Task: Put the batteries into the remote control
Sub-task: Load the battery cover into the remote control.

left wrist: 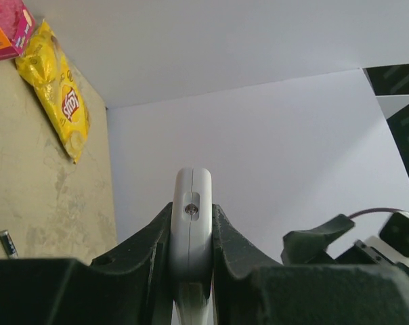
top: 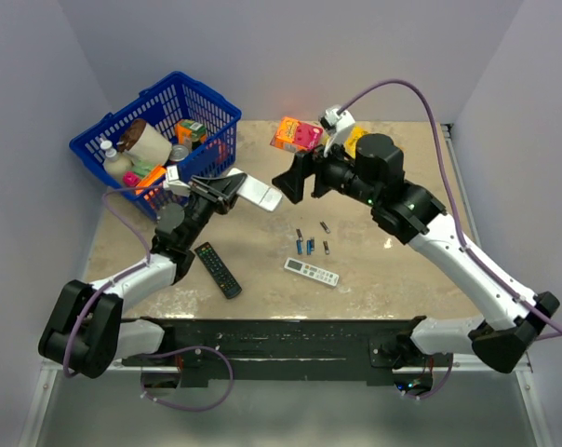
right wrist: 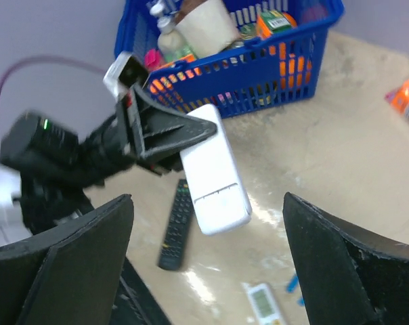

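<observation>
The beige stone-patterned table (top: pixel 402 279) carries everything, with a blue plastic mesh basket (top: pixel 227 130) of groceries at its far left corner. Over the middle, the right hand (top: pixel 291 179) hangs with its fingers spread wide and holds nothing. It faces the left hand (top: pixel 227 191), which is clamped on one end of the short, wide white plastic remote control (right wrist: pixel 217 172).

The remote juts out above the table, its plain back toward the right wrist camera and its battery cover apparently in place. I judge that grip to be the weak point. Only one end is pinched, so a push on the cover from the right hand could lever the remote round, or slide it out and drop it. The two hands are also near each other, and a misjudged approach could knock them together.

The tiny slim cylindrical batteries (top: pixel 310 247) lie loose on the table below, just beyond a slimmer white remote (top: pixel 312 272). Being round and small, they may roll or skid away from a pinch.
</observation>
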`<action>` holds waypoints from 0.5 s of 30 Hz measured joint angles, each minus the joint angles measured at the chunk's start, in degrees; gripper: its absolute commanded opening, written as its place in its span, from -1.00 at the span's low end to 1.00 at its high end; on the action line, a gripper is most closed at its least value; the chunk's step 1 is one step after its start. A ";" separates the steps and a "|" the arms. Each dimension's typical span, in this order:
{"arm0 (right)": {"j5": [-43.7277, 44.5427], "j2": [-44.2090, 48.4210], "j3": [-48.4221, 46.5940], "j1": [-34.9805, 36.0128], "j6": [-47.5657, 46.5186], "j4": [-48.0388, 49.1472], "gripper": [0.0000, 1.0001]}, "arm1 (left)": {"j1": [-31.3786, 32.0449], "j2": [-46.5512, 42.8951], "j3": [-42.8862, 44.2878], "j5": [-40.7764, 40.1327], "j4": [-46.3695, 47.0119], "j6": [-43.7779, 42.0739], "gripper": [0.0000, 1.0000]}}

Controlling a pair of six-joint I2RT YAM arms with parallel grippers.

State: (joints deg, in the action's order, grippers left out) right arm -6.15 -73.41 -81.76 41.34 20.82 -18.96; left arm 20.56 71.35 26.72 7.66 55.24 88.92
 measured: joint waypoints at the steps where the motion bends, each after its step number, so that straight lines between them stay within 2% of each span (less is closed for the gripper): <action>1: -2.19 0.85 -0.04 -0.04 -4.55 -0.31 0.89 | -0.28 0.00 0.50 0.85 -1.07 -0.02 -1.00; 5: -12.22 4.28 1.01 -0.04 -22.84 -2.47 0.83 | -1.40 0.00 3.26 5.68 -5.31 -0.90 -1.00; 8: -18.49 8.50 5.66 0.00 -33.73 -2.10 0.80 | -2.19 0.00 5.60 9.92 -8.04 -1.81 -1.00; 12: -25.18 10.23 7.65 0.00 -43.47 -2.78 0.69 | -2.58 0.00 8.00 15.17 -11.78 -3.74 -1.00; 15: -29.51 8.81 7.45 0.00 -49.00 -3.87 0.49 | -2.60 -0.13 9.90 18.29 -14.49 -5.60 -1.00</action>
State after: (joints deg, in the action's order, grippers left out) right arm -35.66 -64.60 -74.30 41.34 -28.18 -22.83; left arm 17.96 71.22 36.62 25.96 40.75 83.33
